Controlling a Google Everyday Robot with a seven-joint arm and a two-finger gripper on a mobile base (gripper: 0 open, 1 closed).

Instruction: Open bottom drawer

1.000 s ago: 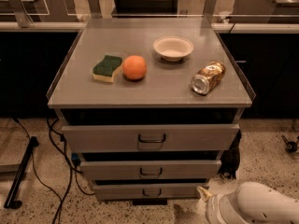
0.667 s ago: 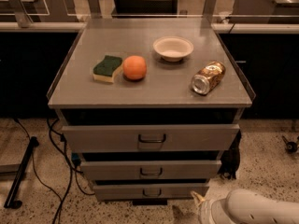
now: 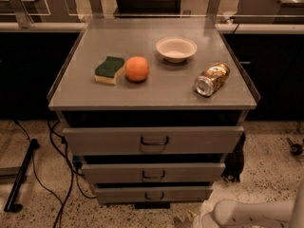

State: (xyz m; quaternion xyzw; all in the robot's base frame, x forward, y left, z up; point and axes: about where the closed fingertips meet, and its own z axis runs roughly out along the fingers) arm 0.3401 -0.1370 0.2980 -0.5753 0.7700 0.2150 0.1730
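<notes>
The grey cabinet has three drawer fronts. The bottom drawer point(image 3: 154, 194) is the narrowest-looking and lowest one, with a small dark loop handle point(image 3: 154, 195) at its centre. Its front sits in line under the middle drawer point(image 3: 153, 172) and no tray shows. My gripper point(image 3: 188, 218) is at the lower edge of the view, on the floor side, below and to the right of the bottom drawer's handle and apart from it. The white arm point(image 3: 251, 213) runs off to the right behind it.
On the cabinet top lie a green-and-yellow sponge point(image 3: 109, 69), an orange point(image 3: 137, 68), a white bowl point(image 3: 176, 48) and a tipped can point(image 3: 212, 79). The top drawer point(image 3: 153, 139) is the widest. Black cables point(image 3: 57, 175) and a stand leg point(image 3: 19, 179) lie on the floor at left.
The white arm and gripper have sunk lower toward the bottom edge of the view. The drawers and the things on top have not moved.
</notes>
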